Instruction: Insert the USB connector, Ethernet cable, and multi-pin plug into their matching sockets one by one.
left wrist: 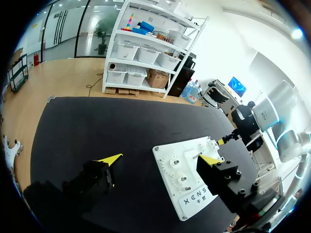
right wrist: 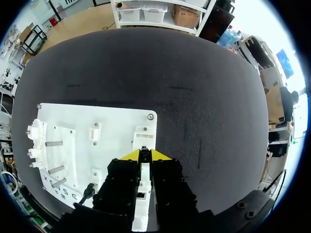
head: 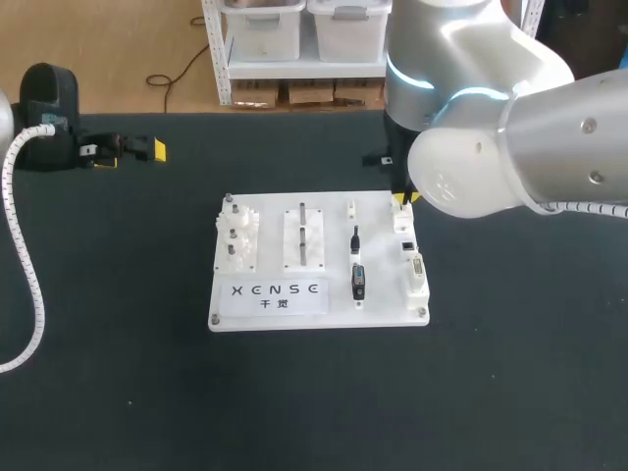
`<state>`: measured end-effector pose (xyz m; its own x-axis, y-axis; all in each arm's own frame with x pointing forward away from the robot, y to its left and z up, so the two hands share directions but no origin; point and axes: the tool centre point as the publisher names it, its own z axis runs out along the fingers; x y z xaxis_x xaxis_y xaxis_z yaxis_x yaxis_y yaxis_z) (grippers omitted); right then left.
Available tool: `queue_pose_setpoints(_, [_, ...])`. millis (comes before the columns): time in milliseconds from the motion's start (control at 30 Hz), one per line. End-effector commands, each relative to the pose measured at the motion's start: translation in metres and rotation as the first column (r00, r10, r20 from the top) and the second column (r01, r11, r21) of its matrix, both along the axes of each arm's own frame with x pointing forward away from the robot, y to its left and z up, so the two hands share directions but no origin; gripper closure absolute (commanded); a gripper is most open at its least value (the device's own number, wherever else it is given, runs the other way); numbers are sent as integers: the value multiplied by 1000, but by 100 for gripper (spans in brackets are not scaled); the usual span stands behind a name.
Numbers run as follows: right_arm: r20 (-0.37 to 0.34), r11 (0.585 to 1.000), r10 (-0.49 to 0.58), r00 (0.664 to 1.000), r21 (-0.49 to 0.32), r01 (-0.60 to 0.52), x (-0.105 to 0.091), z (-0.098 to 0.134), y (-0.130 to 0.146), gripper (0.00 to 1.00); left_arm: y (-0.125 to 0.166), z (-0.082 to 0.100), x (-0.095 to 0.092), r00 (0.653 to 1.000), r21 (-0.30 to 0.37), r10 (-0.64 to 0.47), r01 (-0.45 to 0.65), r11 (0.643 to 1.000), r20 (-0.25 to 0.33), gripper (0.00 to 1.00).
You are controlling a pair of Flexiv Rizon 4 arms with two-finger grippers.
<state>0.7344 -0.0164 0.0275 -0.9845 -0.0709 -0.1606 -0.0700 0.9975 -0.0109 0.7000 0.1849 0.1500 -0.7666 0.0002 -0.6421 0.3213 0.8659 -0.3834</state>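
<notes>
left hand (left wrist: 164, 158) open, empty | right hand (right wrist: 148, 154) over white board (head: 383, 312): grip cannot tell | USB connector (head: 358, 282): likely light, rigid; take by housing sides

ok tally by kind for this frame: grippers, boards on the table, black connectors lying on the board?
Grippers: 2, the left gripper and the right gripper
White board: 1
Black connectors on the board: 2
Total: 5
</notes>
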Motion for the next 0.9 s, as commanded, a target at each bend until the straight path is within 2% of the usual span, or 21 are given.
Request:
queue_pose_setpoints(33, [-1, 1000, 1, 1000, 1, -1, -2, -7, -2, 100, 0, 0, 0, 1000, 0, 0, 0, 1000, 0, 0])
queue_pose_setpoints(433, [-10, 1000, 2, 1000, 0, -2, -6, -9, -1, 100, 0, 0, 0, 1000, 0, 0, 0, 1000, 0, 0])
queue_pose_setpoints(900, [12, 1000, 3, 1000, 4, -3, 3, -2, -2, 100, 0, 0, 0, 1000, 0, 0, 0, 1000, 0, 0])
